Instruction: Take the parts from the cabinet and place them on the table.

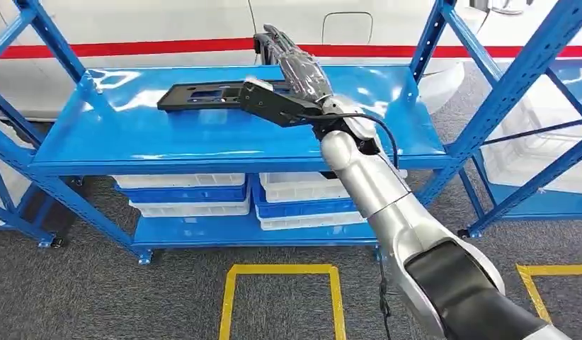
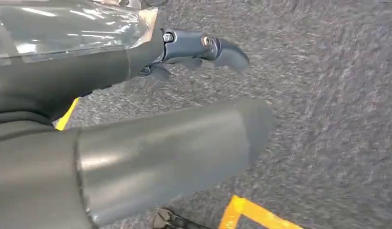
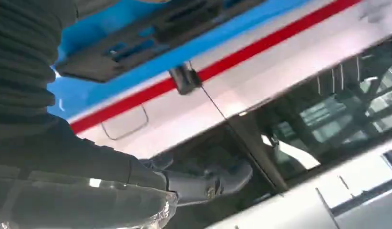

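On the blue top shelf (image 1: pixel 132 134) we have bare room left and right between the slanted uprights. Our right hand (image 1: pixel 297 65) hovers past the right end of the flat black part (image 1: pixel 203 94), fingers extended, holding nothing. The part's long axis runs left-right along the shelf.

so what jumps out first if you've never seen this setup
The right hand, on its silver arm, reaches over the top shelf of the bright blue rack, right by the long black part lying flat there. Behind the rack runs the side of a white vehicle with a red stripe; white and blue bins sit on the lower shelf.
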Available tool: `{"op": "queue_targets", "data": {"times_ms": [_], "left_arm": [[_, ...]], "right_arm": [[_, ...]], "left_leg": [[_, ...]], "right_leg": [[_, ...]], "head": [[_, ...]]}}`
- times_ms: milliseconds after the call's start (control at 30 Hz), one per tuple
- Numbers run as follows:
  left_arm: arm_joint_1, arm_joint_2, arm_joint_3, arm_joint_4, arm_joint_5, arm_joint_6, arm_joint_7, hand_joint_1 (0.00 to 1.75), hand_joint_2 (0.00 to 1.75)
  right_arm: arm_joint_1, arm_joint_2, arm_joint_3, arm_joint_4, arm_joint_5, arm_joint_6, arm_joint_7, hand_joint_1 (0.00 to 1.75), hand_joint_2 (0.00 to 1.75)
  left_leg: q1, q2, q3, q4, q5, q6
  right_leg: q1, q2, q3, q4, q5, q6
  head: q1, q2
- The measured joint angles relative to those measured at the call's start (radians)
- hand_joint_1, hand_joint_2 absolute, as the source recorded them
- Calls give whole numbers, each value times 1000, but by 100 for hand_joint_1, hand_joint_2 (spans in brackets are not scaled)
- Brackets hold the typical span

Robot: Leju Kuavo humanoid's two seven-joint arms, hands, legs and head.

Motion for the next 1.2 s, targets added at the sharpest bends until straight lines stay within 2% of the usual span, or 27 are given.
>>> {"op": "queue_targets", "data": {"times_ms": [67,100,133,167,233,267,300,333,400,433,467,533,567,600,633,667,733,767,800,900,967,1000,1067,1100,1133,1167,1200], "left_arm": [[-3,-2,0,0,0,0,0,0,0],[-3,-5,0,0,0,0,0,0,0],[-2,-5,0,0,0,0,0,0,0],[-1,-6,0,1,0,0,2,0,0],[-1,-7,0,1,0,0,2,0,0],[-1,-7,0,1,0,0,2,0,0],[-2,-7,0,1,0,0,2,0,0],[-3,-7,0,1,0,1,2,0,0],[-3,-7,0,1,0,2,3,0,0],[-4,-4,0,0,0,3,3,0,0],[-5,-7,0,1,1,3,3,0,0],[-7,-6,0,1,2,5,3,0,0],[-6,-6,0,1,2,6,3,0,0],[-5,-6,0,1,2,6,5,0,0],[-4,-6,0,1,2,6,5,0,0],[-3,-7,1,1,2,9,6,0,0],[-3,-5,2,1,2,13,8,0,0],[-3,-4,2,1,2,14,8,0,0],[-4,-2,4,2,3,14,10,0,0],[-4,-2,4,2,6,15,10,0,0],[-2,-3,5,2,7,16,11,0,0],[-3,-4,4,2,5,16,11,0,0],[-4,-3,4,2,2,17,11,0,0],[-4,-3,4,2,1,17,11,0,0],[-4,-3,4,2,1,17,12,0,0],[-2,-4,4,3,0,17,14,0,0],[-1,-5,4,3,0,17,14,0,0]], "right_arm": [[5,-3,3,4,-2,0,0,0,175],[11,-3,3,7,-3,0,4,0,175],[15,-4,4,9,-3,0,4,0,175],[16,-6,3,11,-3,0,4,0,175],[14,-6,4,11,-3,0,4,0,175],[14,-8,4,12,-3,0,3,0,175],[11,-8,5,14,-3,0,3,0,175],[11,-4,6,14,-3,0,4,0,175],[8,-6,5,14,-3,0,4,0,175],[5,-4,5,13,-3,0,4,0,175],[1,-1,5,14,-3,0,3,0,175],[-6,5,6,16,-3,-1,1,0,175],[-7,8,6,18,-4,-2,0,0,175],[-5,9,8,22,-5,-3,-2,0,175],[-5,10,8,24,-5,-3,-2,0,175],[-5,10,9,30,-7,-3,-3,0,175],[-7,13,10,34,-8,-3,-4,0,175],[-9,16,10,35,-9,-3,-5,0,175],[-14,18,11,38,-10,-4,-7,0,175],[-18,22,12,44,-11,-6,-11,0,175],[-22,28,12,45,-13,-7,-13,0,175],[-28,28,12,45,-14,-8,-15,0,175],[-29,27,12,48,-15,-9,-15,0,175],[-26,26,12,51,-15,-8,-14,0,175],[-23,25,12,54,-15,-8,-14,0,175],[-22,23,12,56,-15,-8,-14,0,175],[-23,22,12,58,-15,-8,-14,0,175]], "left_leg": [[0,-5,8,0,-10,1],[0,-9,14,1,-16,0],[0,-13,21,1,-22,-2],[0,-16,31,1,-29,-4],[0,-19,56,5,-49,-11],[-1,-19,57,7,-59,-17],[-9,-22,59,15,-71,-22],[-6,-20,61,14,-74,-26],[-2,-19,64,11,-80,-36],[-2,-18,68,14,-87,-43],[-1,-15,60,33,-98,-49],[7,-11,-13,171,-151,-62],[10,-10,-66,253,-177,-67],[12,-7,-119,320,-185,-70],[13,-6,-145,339,-176,-71],[15,-5,-152,313,-136,-70],[15,-3,-97,145,-6,-62],[15,-1,-65,61,42,-55],[8,-1,-50,34,32,-51],[1,-1,-45,27,17,-38],[8,-1,-25,9,20,-28],[7,-1,-20,7,16,-18],[7,-1,-13,6,9,-10],[6,-3,-9,7,4,-8],[5,-6,-5,7,0,-7],[4,-9,3,8,-6,-9],[4,-10,12,9,-13,-11]], "right_leg": [[0,0,-106,166,-40,-3],[0,0,-150,219,-43,1],[0,0,-168,217,-24,9],[0,0,-162,171,17,22],[-4,-1,-99,-27,139,46],[-5,-4,-81,-94,170,44],[-3,-2,-63,-99,165,29],[-5,-1,-66,-97,161,15],[2,1,-66,-95,154,-2],[-10,2,-58,-101,153,-9],[-12,2,-48,-102,148,-15],[-14,1,-37,-102,139,-28],[-13,1,-34,-101,136,-32],[-13,1,-29,-101,130,-32],[-13,2,-24,-101,125,-32],[-13,2,-14,-101,118,-30],[-14,2,10,-101,102,-24],[-13,3,16,-104,95,-22],[-3,4,19,-100,89,-14],[-6,4,16,-106,82,0],[-3,1,10,-90,69,11],[-3,1,-13,-42,51,6],[-4,1,-113,129,-3,-5],[-4,1,-161,203,-18,-3],[-5,1,-188,233,-16,1],[-5,1,-192,213,8,11],[-5,1,-170,145,49,23]], "head": [[2,0],[1,0],[2,0],[2,0],[2,0],[3,0],[0,0],[1,0],[2,0],[2,0],[2,0],[-2,0],[-2,0],[-2,0],[-2,0],[-2,0],[-2,0],[-2,0],[-1,0],[-1,0],[0,0],[0,0],[1,0],[1,0],[1,0],[1,0],[1,0]]}}
